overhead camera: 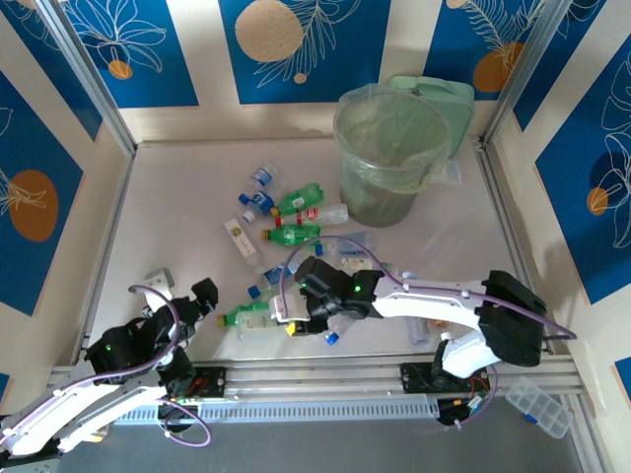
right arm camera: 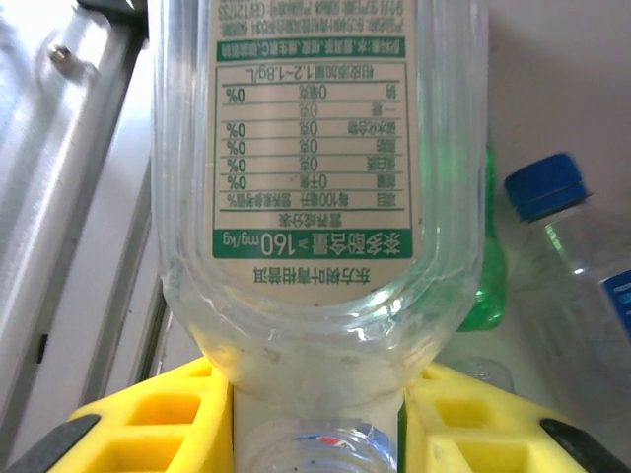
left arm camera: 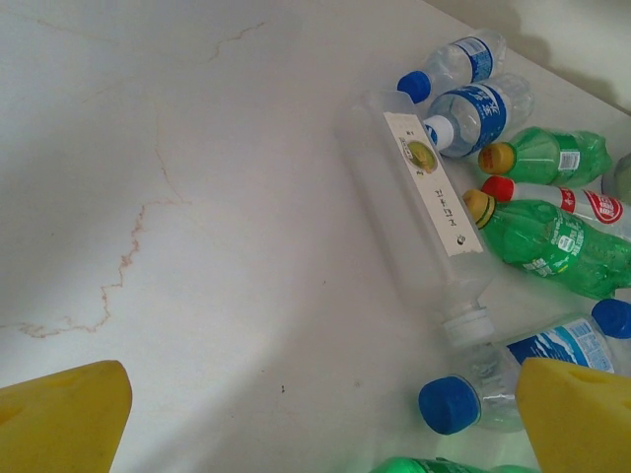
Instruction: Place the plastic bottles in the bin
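I'm watching right claw [right arm camera: 315,424] pinching a clear plastic bottle [right arm camera: 315,148], its white label printed green; left claw [left arm camera: 315,414] gaping wide.

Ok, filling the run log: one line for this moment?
right pincer: shut on clear bottle | left pincer: open, empty | bin: upright

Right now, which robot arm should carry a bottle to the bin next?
Right. The right end effector is shut on a clear bottle and sits nearer the bin. The left end effector is open and holds nothing.
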